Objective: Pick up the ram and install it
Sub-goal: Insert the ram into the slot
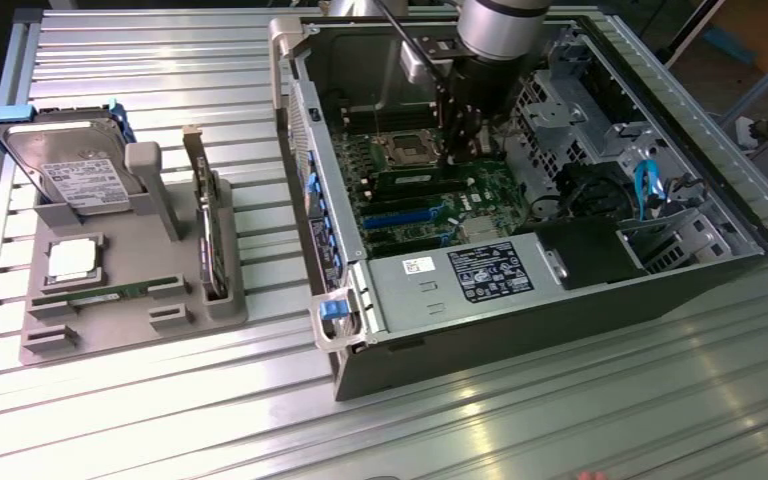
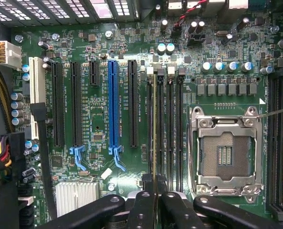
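Ram (image 2: 154, 133), judged light, stiff yet fragile and best held by its flat sides, was seen clamped edge-on in the closed gripper (image 2: 154, 200) over the memory slots (image 2: 179, 133).

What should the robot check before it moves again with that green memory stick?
1. Grip on the ram: ok, the end effector is shut on it.
2. Ram in line with the memory slots: ok, it runs along them.
3. Ram pushed fully home: cannot tell.
4. Slot latches open: cannot tell.
5. End effector clear of the computer case walls: ok in the exterior view.
6. Second stick lying in the grey tray: ok.
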Controlling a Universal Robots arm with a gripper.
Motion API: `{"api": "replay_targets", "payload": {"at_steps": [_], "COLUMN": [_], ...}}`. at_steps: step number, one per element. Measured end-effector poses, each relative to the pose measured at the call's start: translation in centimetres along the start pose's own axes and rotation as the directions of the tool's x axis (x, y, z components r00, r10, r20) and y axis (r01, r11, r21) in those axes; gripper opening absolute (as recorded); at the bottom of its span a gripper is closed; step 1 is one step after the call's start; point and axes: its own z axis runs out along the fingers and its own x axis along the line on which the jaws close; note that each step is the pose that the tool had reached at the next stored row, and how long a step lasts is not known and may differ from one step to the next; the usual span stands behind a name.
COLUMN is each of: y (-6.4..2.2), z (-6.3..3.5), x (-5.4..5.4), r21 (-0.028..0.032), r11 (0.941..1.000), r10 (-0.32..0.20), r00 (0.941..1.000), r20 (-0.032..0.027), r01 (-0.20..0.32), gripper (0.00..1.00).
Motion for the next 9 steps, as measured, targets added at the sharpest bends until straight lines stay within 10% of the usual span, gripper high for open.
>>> {"api": "replay_targets", "payload": {"at_steps": [9], "y": [0.85], "z": [-0.01], "x": [0.01], "r21": [0.0406], "r11": [0.9992], "r10": [-0.003], "r00": [1.0000], "r20": [0.0008], "r01": [0.003], "gripper": [0.12]}}
